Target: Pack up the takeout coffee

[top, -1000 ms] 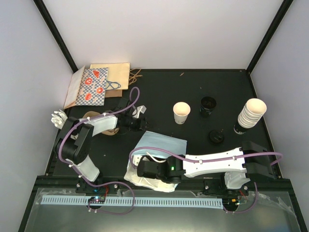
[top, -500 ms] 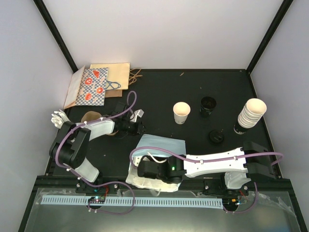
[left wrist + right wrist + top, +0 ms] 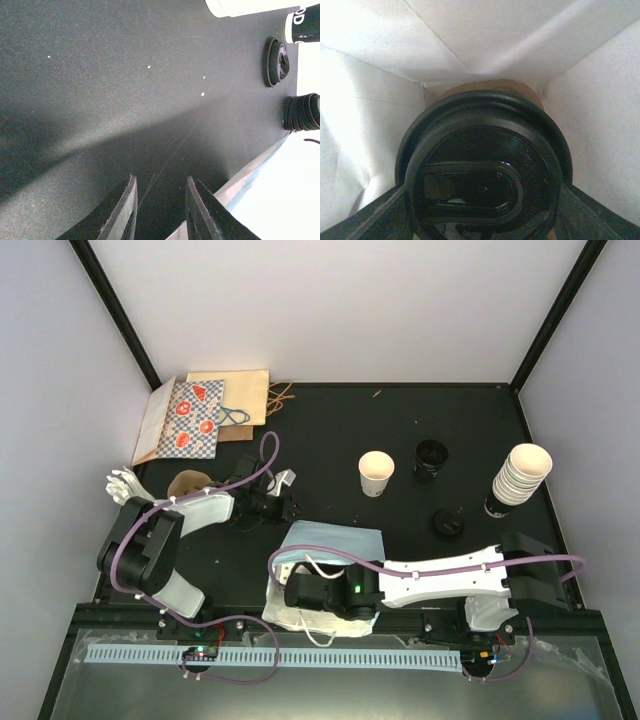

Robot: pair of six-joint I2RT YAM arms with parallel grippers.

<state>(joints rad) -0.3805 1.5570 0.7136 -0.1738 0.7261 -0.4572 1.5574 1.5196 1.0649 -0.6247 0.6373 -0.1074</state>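
Found right gripper [image 3: 482, 222] inside the light blue bag [image 3: 335, 538], with white bag walls on every side in the wrist view. Saw its fingers [image 3: 372, 220] set against either side of the lidded cup [image 3: 482, 165], the black lid facing the camera, a brown rim of the cup visible just beyond it; logged as a hold on the cup. Located the bag lying on the black table [image 3: 400, 410] near the front edge, between the two arms, with the right wrist buried in its near end. Could not judge the cup's depth in the bag from overhead. Found left gripper [image 3: 161, 197] low over bare table just beside the bag's far left corner; noted a narrow gap between its fingers, nothing in it. Recorded elsewhere: an unlidded cup [image 3: 376, 473] upright mid-table, a stack of black lids [image 3: 431, 460] just right of it, a single lid [image 3: 448, 523] nearer the front, a tall stack of cups [image 3: 520, 476] at the right side, and flat paper bags [image 3: 200, 412] at the back left corner.
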